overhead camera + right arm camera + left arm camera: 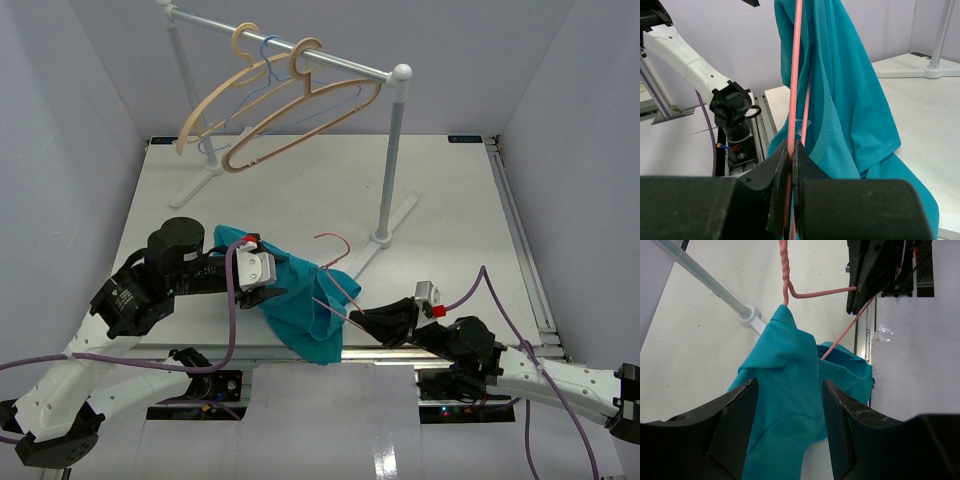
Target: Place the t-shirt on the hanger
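Observation:
The teal t-shirt [300, 305] hangs draped over the pink hanger [338, 268], whose hook rises above the cloth. In the left wrist view the pink wire [785, 275] comes out of the top of the shirt [785, 375]. My right gripper [352, 314] is shut on the pink wire, pinched between its jaws [791, 145], with the shirt [850, 95] and its white label [801, 124] just beyond. My left gripper [268, 297] is open. Its jaws [788, 385] stand wide apart on either side of the hanging cloth without pinching it.
A white clothes rack [392, 150] stands at the back with two beige hangers [290, 120] and a thin light-blue hanger [268, 60]. Its base foot [385, 235] lies close behind the pink hook. The shirt's lower edge hangs over the table's near edge [400, 352].

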Controlling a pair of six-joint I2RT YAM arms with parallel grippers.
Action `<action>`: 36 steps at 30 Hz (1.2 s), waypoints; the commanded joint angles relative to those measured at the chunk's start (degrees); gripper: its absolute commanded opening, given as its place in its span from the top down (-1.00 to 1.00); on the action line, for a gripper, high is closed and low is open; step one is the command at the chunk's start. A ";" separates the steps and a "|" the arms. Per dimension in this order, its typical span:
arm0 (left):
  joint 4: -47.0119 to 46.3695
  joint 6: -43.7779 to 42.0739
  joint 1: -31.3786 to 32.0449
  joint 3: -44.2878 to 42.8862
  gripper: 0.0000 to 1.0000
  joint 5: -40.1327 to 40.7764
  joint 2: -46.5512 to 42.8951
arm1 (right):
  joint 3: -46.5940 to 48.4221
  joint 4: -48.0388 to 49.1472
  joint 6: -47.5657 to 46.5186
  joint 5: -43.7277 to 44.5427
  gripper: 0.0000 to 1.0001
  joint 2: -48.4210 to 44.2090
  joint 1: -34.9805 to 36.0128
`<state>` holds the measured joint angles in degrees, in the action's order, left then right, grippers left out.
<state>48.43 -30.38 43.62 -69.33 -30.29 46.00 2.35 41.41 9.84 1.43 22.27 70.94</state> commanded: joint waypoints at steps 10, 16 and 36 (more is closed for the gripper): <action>-2.55 -1.54 0.07 -1.05 -0.30 -3.28 -0.39 | 1.73 -1.60 -0.79 -4.56 0.84 -0.14 -0.01; -0.96 -2.15 0.07 1.74 -0.28 -6.06 0.66 | 1.73 -1.53 -0.72 -4.72 0.84 -0.79 0.08; 5.40 -1.84 0.07 1.26 0.25 -11.19 8.70 | 4.49 -3.25 -2.09 -6.27 0.85 0.58 0.08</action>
<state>50.54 -32.44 43.62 -66.81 -38.25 52.73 2.72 34.78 8.80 -4.62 22.53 70.94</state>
